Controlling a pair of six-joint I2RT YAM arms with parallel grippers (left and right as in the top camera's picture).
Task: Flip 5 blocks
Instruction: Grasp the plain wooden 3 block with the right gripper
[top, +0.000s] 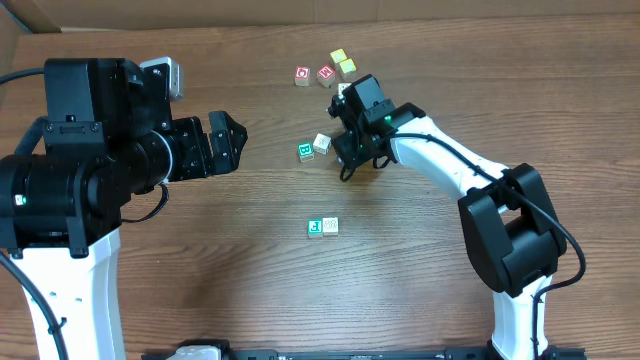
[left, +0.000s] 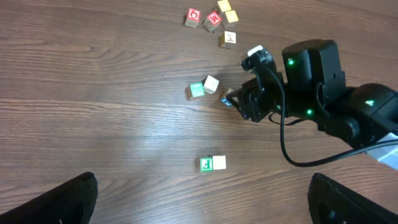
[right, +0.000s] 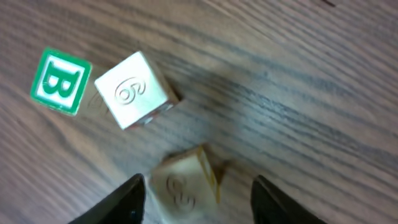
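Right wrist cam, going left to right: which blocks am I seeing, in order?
In order: green B block → pale block marked 6 → pale block low in the frame, sitting between the open jaws and nearer the left one.

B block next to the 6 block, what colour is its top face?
The B block face is white with a green letter and border; the right wrist view shows it best.

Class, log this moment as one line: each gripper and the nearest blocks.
left gripper: open, empty | right gripper: open, straddling pale block | B block and 6 block: side by side nearby
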